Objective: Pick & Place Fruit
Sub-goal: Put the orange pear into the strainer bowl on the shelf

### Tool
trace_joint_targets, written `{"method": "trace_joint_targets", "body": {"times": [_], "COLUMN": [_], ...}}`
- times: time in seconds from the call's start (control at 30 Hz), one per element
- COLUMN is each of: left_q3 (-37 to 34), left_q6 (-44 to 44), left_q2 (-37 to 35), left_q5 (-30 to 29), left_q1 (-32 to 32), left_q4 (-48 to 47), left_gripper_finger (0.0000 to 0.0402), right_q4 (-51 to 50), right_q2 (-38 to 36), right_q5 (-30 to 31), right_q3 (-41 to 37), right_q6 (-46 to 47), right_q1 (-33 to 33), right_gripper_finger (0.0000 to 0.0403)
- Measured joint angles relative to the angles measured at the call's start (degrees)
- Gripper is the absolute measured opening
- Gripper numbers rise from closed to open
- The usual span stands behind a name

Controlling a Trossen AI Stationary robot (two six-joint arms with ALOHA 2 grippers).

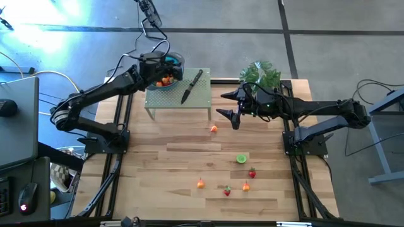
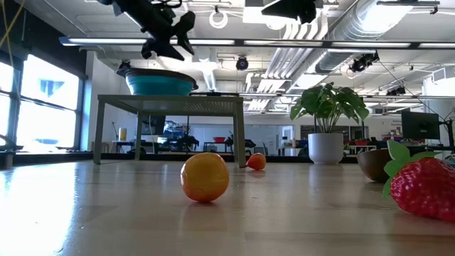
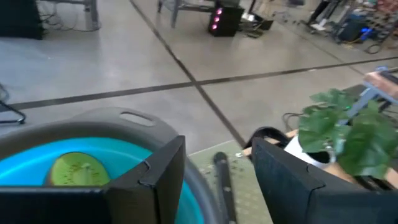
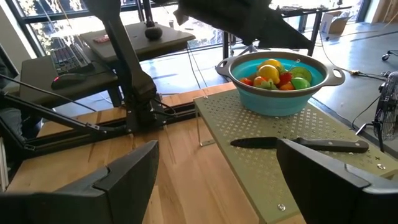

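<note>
A blue bowl (image 4: 278,93) holding several fruit pieces (image 4: 273,73) stands on a green perforated stand (image 1: 178,98) at the far left. My left gripper (image 1: 169,65) hovers just above the bowl, open and empty; its wrist view looks down on a kiwi half (image 3: 74,169) in the bowl. My right gripper (image 1: 231,104) hangs open in the air by the stand's right end, holding nothing. Loose fruit lies on the wooden table: an orange piece (image 1: 214,128), a green half (image 1: 241,158), a strawberry (image 1: 252,173) and several more near the front (image 1: 226,189).
A black-handled knife (image 1: 191,86) lies on the stand beside the bowl. A potted plant (image 1: 261,74) stands at the far right, behind my right gripper. The middle of the table between the stand and the loose fruit is bare wood (image 1: 170,157).
</note>
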Motion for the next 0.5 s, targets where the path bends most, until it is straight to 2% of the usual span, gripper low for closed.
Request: {"method": "trace_joint_targets", "body": {"times": [0.23,0.5], "left_q3": [0.00,0.00], "left_q6": [-0.01,-0.01], "left_q2": [-2.35,-2.87], "left_q5": [-0.34,0.09], "left_q1": [-2.87,-5.42], "left_q4": [-0.03,-0.18], "left_gripper_finger": [0.0147,0.0140], "right_q4": [0.70,1.37], "right_q2": [0.00,0.00], "right_q5": [0.00,0.00], "right_q3": [0.00,0.00], "right_q6": [0.37,0.37], "right_q1": [0.00,0.00], "right_gripper_finger": [0.0318,0.0318]}}
